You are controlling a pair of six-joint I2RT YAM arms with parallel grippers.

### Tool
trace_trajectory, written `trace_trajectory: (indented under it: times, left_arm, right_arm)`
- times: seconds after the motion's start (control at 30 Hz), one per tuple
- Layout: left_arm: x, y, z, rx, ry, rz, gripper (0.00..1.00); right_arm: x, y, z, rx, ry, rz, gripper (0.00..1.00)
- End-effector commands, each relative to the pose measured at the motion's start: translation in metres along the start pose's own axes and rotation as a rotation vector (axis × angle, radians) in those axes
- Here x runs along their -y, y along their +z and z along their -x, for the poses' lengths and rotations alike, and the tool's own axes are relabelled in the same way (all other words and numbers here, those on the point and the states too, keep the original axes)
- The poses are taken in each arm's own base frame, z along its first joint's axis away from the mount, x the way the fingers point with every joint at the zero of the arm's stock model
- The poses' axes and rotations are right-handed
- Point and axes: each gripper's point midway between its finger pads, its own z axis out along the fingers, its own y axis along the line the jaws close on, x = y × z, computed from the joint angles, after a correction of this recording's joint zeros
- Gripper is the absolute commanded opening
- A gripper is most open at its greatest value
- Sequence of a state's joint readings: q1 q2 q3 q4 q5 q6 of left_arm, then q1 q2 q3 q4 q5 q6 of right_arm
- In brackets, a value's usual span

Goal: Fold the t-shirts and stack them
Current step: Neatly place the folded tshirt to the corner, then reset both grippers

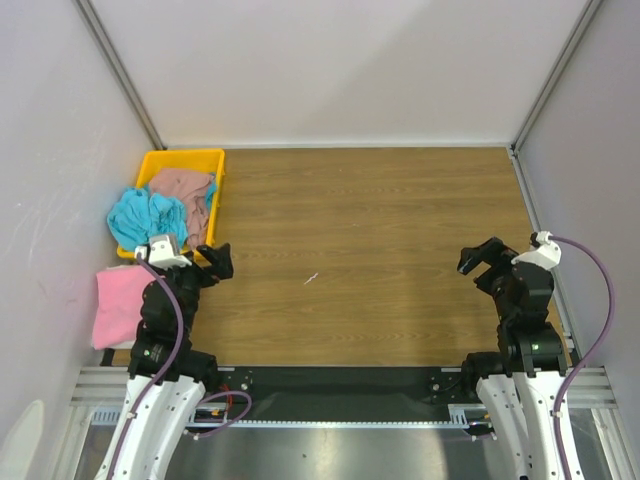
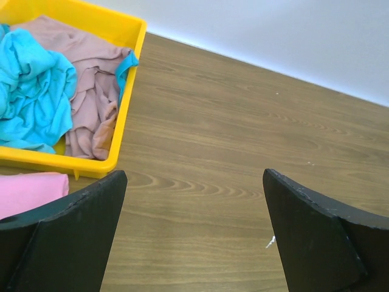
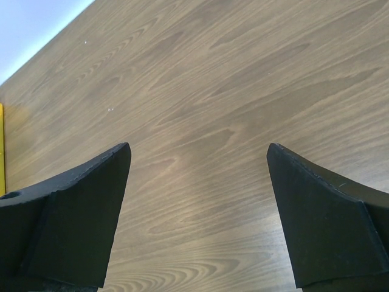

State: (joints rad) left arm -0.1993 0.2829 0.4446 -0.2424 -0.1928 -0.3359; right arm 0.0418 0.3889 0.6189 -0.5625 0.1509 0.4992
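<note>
A turquoise t-shirt (image 1: 143, 217) (image 2: 30, 91) lies crumpled in the yellow tray, spilling over its left rim. Beside it in the tray is a dusty brown-pink t-shirt (image 1: 185, 190) (image 2: 91, 79). A bright pink t-shirt (image 1: 120, 303) (image 2: 27, 191) lies folded on the table in front of the tray, at the left edge. My left gripper (image 1: 218, 262) (image 2: 194, 176) is open and empty, just right of the tray's near corner. Over bare wood near the right wall, my right gripper (image 1: 478, 258) (image 3: 197, 149) also stands open with nothing in it.
The yellow tray (image 1: 208, 156) (image 2: 130, 91) sits at the back left of the wooden table (image 1: 370, 250). White walls close in the left, back and right sides. A tiny white scrap (image 1: 312, 278) (image 2: 270, 242) lies mid-table.
</note>
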Motion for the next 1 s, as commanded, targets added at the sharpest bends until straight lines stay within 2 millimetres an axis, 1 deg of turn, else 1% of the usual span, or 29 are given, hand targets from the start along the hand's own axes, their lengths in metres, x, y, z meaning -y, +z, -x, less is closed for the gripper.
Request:
trace_trajectory:
  times: [0.0, 0.13, 0.37, 0.67, 0.97]
  left_arm:
    - [-0.004, 0.0, 0.0, -0.001, 0.027, 0.022, 1.0]
    - [-0.007, -0.001, -0.007, -0.033, 0.04, 0.031, 1.0]
    - [-0.009, -0.001, -0.006, -0.01, 0.059, 0.031, 1.0]
    - [-0.011, -0.001, -0.011, -0.031, 0.082, 0.033, 1.0]
    - [-0.013, -0.002, -0.014, -0.038, 0.087, 0.038, 1.0]
  right_arm:
    - [-0.004, 0.001, 0.009, 0.023, -0.002, 0.011, 1.0]
    - [-0.005, -0.001, 0.009, 0.027, 0.0, 0.015, 0.99]
    - [-0.004, -0.001, 0.009, 0.03, 0.002, 0.013, 1.0]
    - [-0.005, -0.002, 0.008, 0.026, -0.001, 0.021, 1.0]
    - [-0.006, -0.006, 0.012, 0.043, 0.006, 0.025, 1.0]
